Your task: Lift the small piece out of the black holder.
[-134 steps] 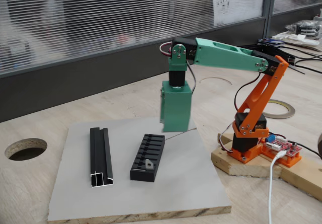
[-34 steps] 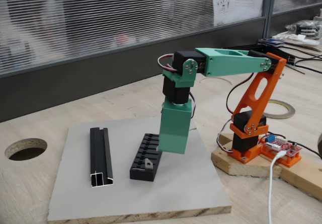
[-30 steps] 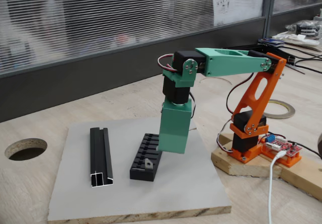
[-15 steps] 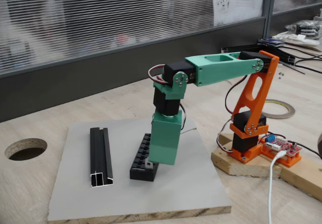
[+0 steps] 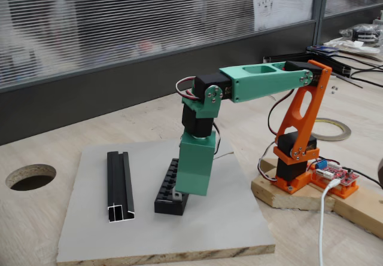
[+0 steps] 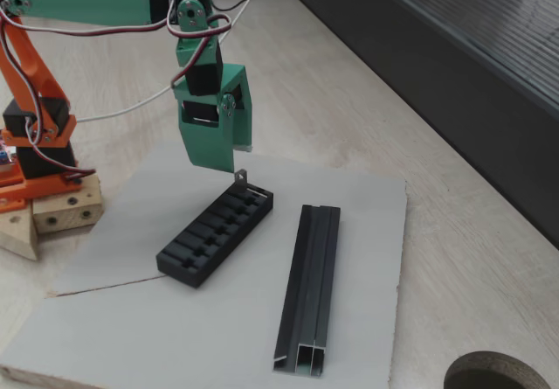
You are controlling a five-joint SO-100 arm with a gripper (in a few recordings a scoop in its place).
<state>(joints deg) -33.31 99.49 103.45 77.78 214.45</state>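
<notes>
Wood counter (image 5: pixel 54 218) under slatted blinds, grey board (image 6: pixel 367 223) on top. In one fixed view the green gripper (image 5: pixel 192 189) covers the near end of the black holder (image 5: pixel 169 189), fingertips hidden behind its green housing; the small piece (image 5: pixel 177 193) is a grey speck at the gripper's 9 o'clock lower edge, hard to make out. In the other fixed view the gripper (image 6: pixel 234 167) hangs tip-down over the far end of the black holder (image 6: pixel 214 233), with the small piece (image 6: pixel 239 178) at its tip, just above the holder; contact with the holder can't be told. Gripper open, not pinching the piece. Arm bent, forearm level, wrist pointing down. Black channel rail (image 6: pixel 307 288) lies at the holder's 3 o'clock in this view, apart.
</notes>
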